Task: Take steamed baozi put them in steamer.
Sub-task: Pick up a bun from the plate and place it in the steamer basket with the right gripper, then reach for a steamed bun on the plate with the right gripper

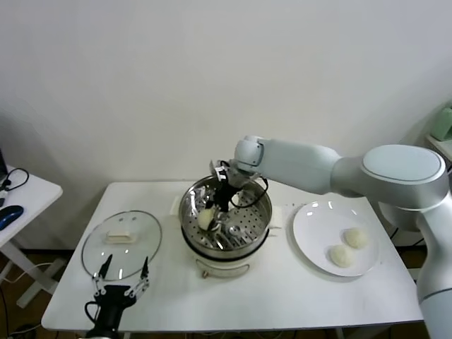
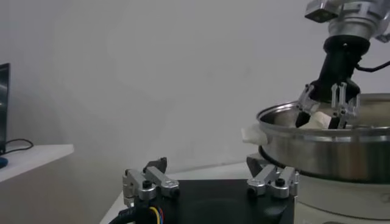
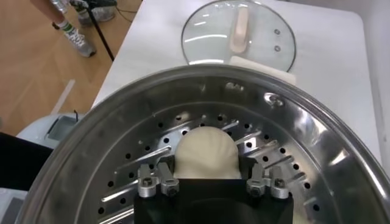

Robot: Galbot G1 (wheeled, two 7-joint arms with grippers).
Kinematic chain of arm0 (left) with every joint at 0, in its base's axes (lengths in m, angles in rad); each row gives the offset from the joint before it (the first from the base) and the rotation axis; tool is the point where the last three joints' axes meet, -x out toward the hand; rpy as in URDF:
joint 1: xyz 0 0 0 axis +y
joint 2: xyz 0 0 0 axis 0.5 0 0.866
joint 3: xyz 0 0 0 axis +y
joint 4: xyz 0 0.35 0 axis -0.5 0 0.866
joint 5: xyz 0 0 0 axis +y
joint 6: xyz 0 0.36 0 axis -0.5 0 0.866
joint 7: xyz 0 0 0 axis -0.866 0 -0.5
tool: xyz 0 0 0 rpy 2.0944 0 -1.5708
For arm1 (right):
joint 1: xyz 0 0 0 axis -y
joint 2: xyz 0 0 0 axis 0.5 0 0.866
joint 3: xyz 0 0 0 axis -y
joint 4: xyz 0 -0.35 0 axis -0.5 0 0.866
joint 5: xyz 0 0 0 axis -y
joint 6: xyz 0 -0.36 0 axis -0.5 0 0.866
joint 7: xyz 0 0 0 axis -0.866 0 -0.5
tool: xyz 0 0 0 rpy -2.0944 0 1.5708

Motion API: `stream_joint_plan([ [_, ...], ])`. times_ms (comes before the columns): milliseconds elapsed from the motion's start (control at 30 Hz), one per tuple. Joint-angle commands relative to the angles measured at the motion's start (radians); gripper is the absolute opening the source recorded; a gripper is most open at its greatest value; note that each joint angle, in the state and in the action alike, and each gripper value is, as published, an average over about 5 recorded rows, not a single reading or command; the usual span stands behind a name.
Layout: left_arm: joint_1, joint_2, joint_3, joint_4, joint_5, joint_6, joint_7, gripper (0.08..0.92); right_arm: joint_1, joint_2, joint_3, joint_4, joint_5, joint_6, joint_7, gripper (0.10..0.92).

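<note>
We see one steamed baozi, a smooth, matte, cream-white dome of dough, sitting low inside the steamer on its left side, between the metal fingers of the right gripper; the fingers stand spread on both sides of the bun, so we read the gripper as releasing it. From the wrist camera we cannot tell whether the bun rests on the basket floor or hangs just above it. The steamer is a large round basket of polished stainless steel, its curved wall mirror-bright and its bottom punched with rows of small round holes and raised ribs; it sits on a white cooker base at the middle of the white table. The right arm, a glossy white shell, reaches in from the right and bends down over the rim. To the right of the steamer lies a flat white plate bearing two more baozi, rounded and pale, side by side and just apart. To the left a round glass lid with a cream handle lies flat on the table. The left gripper hangs near the table's front edge by that lid, its fingers spread wide around nothing.
</note>
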Motion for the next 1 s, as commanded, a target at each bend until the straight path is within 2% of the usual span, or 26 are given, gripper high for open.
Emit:
stream_joint_plan([
  [33, -0.002, -0.001, 0.001, 0.003, 0.001, 0.001, 0.000, 0.823, -0.007, 0.004, 0.001, -0.005, -0.012, 0.005, 0.003, 0.727],
  [200, -0.005, 0.000, -0.001, 0.004, 0.000, 0.002, -0.001, 0.823, 0.002, -0.008, 0.007, 0.005, -0.013, 0.009, 0.000, 0.815],
  [467, -0.020, -0.002, 0.003, -0.017, -0.011, 0.008, -0.026, 0.823, 0.085, -0.100, 0.019, 0.116, -0.011, 0.008, -0.017, 0.823],
  [767, -0.024, 0.010, 0.004, -0.024, -0.014, 0.017, -0.027, 0.823, 0.304, -0.393, -0.057, 0.359, -0.050, 0.020, -0.088, 0.823],
  [1000, -0.044, 0.019, 0.036, -0.046, -0.038, 0.060, -0.032, 0.823, 0.351, -0.645, -0.067, 0.470, -0.263, 0.078, -0.136, 0.823],
])
